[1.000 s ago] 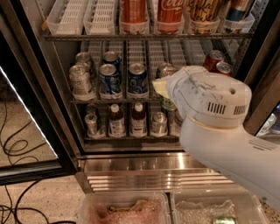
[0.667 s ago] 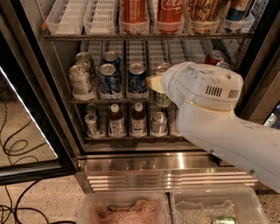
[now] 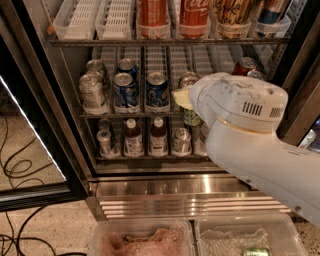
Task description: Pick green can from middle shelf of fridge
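The green can (image 3: 190,118) stands on the middle shelf (image 3: 100,115) of the fridge (image 3: 200,187), in the lane right of the blue cans. Only a strip of its green body and its silver top show. My gripper (image 3: 181,98) is at that can, its pale yellowish tip against the can's upper part. The big white arm housing (image 3: 240,105) hides the rest of the gripper and most of the can.
Two blue Pepsi cans (image 3: 157,91) and silver cans (image 3: 92,93) stand left of the green can, a red can (image 3: 245,65) behind right. Tall cans (image 3: 194,15) are above, small bottles (image 3: 133,138) below. The glass door (image 3: 30,125) is open left. Plastic bins (image 3: 140,240) and floor cables (image 3: 20,170) lie below.
The arm has barely moved, and the gripper's tip still sits at the green can's lane.
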Action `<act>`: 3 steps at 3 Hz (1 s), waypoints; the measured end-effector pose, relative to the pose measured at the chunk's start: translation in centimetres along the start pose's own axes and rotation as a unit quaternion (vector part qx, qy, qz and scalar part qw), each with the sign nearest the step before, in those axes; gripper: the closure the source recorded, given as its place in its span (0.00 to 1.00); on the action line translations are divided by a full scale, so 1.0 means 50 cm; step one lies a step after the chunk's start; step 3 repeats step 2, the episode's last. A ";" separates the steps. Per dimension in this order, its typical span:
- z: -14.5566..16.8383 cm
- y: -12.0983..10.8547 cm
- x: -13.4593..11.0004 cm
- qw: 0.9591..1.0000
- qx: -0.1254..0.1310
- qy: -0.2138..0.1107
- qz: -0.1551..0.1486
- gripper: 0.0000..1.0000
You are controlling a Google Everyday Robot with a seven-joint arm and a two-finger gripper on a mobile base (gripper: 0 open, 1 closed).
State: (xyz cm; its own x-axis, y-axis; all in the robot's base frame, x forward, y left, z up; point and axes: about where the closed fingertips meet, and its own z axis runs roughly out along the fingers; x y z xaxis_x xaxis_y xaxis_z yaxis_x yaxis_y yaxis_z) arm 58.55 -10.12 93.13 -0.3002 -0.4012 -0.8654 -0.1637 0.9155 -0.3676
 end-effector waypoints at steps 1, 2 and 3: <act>-0.048 -0.025 0.039 1.000 0.016 0.022 -0.005 1.00; -0.051 -0.024 0.040 1.000 0.015 0.024 -0.003 1.00; -0.051 -0.024 0.040 1.000 0.015 0.024 -0.003 1.00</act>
